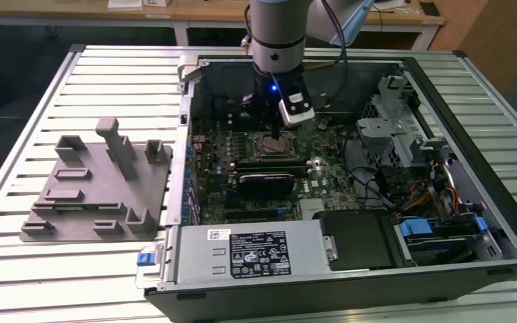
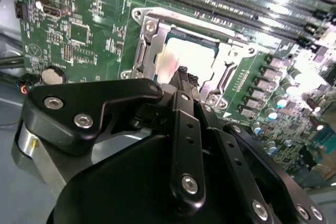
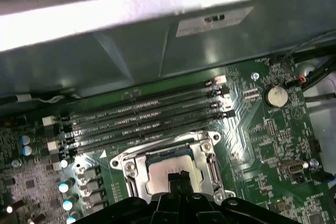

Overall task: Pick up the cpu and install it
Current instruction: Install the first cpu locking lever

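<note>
The black robot gripper (image 1: 277, 136) stood inside the open black computer case (image 1: 474, 202), directly over the metal-framed socket (image 2: 152, 51) on the green motherboard (image 1: 326, 171). The small square silvery-white cpu (image 3: 165, 174) lay flat within that socket, seen in both wrist views (image 2: 181, 59). The fingertips (image 2: 184, 76) sat drawn together at the chip's upper face, gripping nothing visible; contact could not be confirmed. The grey plastic holder fixture (image 1: 97, 188) rested on the slatted metal table (image 1: 25, 269), well apart.

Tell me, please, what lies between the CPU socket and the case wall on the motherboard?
In the first wrist view, four long memory slots lie between the socket and the grey case wall.
</note>
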`<control>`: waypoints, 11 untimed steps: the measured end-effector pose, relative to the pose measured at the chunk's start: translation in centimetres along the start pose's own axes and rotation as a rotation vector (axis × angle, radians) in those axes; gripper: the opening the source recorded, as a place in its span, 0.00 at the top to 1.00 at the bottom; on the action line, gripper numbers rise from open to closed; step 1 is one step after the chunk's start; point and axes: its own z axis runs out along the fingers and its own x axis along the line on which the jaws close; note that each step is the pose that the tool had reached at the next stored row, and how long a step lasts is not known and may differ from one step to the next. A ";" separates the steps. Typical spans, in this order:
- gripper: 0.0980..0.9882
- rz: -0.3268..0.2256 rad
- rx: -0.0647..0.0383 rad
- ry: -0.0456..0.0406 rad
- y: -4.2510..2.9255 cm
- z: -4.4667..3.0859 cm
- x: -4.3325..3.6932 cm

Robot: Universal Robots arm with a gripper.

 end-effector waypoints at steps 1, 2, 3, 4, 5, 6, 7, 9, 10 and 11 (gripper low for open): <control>0.99 0.000 0.001 0.0005 -0.10 0.00 -0.05; 0.99 0.000 0.002 0.0013 -0.23 -0.01 -0.11; 0.99 0.000 0.003 0.0021 -0.34 -0.01 -0.17; 0.99 0.000 0.004 0.0031 -0.44 -0.01 -0.23; 0.99 0.000 0.005 0.0043 -0.49 -0.01 -0.29; 0.99 0.000 0.008 0.0056 -0.48 0.00 -0.35; 0.99 0.000 0.010 0.0070 -0.48 0.00 -0.38; 0.99 0.000 0.012 0.0095 -0.48 -0.01 -0.43; 0.99 0.000 0.012 0.0096 -0.47 -0.02 -0.43; 0.99 0.000 0.012 0.0097 -0.47 -0.06 -0.43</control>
